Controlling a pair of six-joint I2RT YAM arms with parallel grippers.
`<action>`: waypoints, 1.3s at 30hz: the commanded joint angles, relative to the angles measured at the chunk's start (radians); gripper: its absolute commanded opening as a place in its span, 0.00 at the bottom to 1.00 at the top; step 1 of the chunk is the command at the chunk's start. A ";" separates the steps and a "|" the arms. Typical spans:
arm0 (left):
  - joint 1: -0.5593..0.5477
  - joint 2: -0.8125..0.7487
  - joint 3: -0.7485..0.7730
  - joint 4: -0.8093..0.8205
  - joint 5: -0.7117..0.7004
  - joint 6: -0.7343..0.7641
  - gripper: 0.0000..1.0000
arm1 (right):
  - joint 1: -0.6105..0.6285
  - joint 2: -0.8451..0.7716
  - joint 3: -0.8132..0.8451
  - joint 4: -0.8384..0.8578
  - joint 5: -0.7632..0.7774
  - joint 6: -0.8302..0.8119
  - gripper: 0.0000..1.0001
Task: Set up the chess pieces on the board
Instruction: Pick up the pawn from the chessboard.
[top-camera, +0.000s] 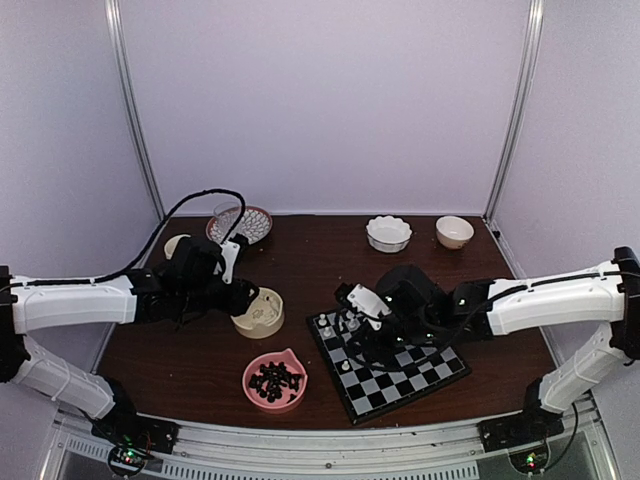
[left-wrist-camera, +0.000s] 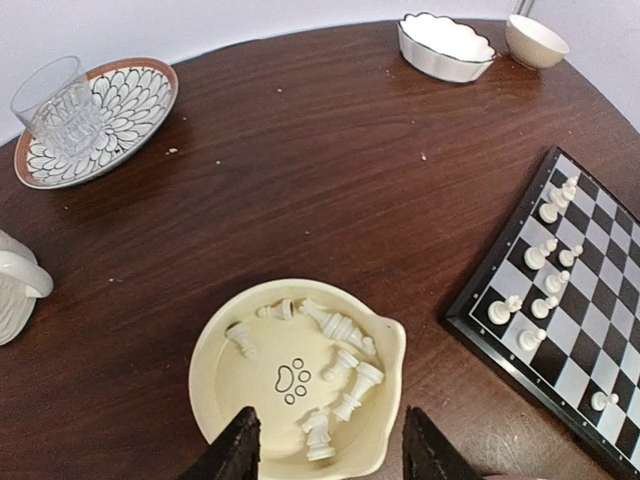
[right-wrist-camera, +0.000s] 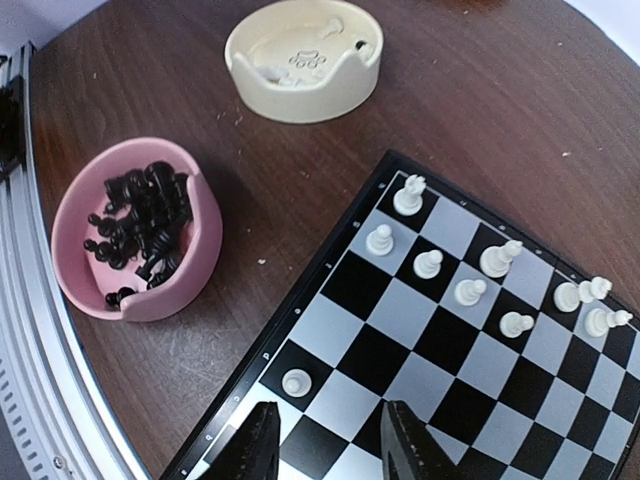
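Ten or so white chess pieces stand on the board, whose 3 and 6 o'clock edges run out of the right wrist view. From above, the right arm hides much of it. The right gripper hangs over the board, jaws partly apart and empty. The left arm reaches in from 9 o'clock. The left gripper hovers over the cream paw-print bowl of toppled white chessmen, jaws apart, holding nothing. Black pieces fill the pink bowl.
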 joint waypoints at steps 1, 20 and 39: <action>0.003 -0.024 -0.029 0.093 -0.088 -0.026 0.48 | 0.042 0.094 0.076 -0.094 0.039 -0.038 0.37; 0.004 -0.063 -0.043 0.090 -0.081 -0.026 0.49 | 0.074 0.284 0.181 -0.148 0.079 -0.054 0.34; 0.003 -0.071 -0.040 0.082 -0.059 -0.026 0.49 | 0.074 0.321 0.193 -0.169 0.079 -0.048 0.22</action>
